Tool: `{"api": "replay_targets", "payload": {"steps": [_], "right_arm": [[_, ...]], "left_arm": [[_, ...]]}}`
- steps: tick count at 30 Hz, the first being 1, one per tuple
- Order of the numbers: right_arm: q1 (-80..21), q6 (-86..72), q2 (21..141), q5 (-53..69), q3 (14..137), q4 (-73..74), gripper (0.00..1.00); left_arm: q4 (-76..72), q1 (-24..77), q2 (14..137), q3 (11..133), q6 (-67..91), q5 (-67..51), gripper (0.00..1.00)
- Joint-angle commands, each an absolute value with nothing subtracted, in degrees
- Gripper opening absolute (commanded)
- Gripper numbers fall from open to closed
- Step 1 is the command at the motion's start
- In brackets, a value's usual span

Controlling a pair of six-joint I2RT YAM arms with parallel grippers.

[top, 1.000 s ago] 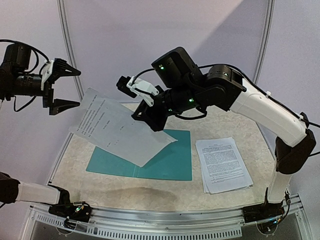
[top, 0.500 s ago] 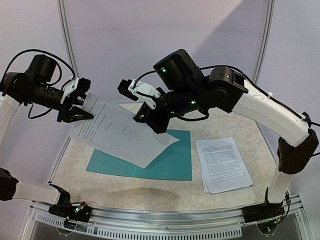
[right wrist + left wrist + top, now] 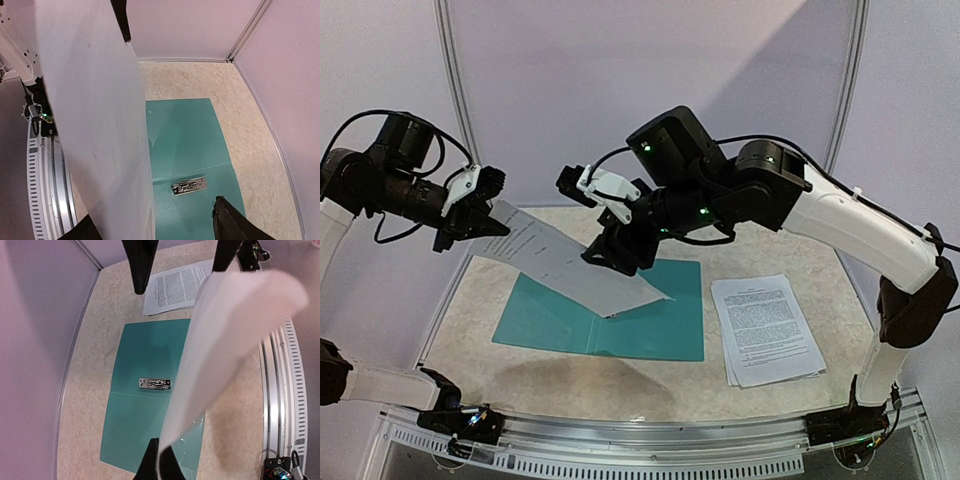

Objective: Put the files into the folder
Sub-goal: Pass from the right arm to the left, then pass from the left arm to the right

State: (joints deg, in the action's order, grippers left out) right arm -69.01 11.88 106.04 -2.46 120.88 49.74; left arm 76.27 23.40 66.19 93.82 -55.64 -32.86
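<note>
Sheet (image 3: pixel 562 262) hangs centre frame over folder (image 3: pixel 670 322), left gripper (image 3: pixel 490 212) clenched on its corner, right gripper (image 3: pixel 615 238) gaping; next, lower it onto folder.

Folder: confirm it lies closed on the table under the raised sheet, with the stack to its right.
Wrong in one point. The folder lies open, not closed: the left wrist view shows both covers spread flat and the clip bare at the fold. It does lie on the table under the raised sheet, with the stack to its right.
</note>
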Motion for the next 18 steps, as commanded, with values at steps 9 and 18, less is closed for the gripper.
{"api": "replay_targets", "payload": {"steps": [9,18], "right_arm": [[-66.9,12.4,112.7,-1.4,125.1,47.6,0.41],[-62.5,3.4,114.7,3.7,123.8,46.0,0.0]], "left_arm": [[93.9,28.1,67.0,95.3,-56.2,-25.7,0.0],[87.3,28.8,67.7,93.8,-48.0,-17.7,0.85]]}}
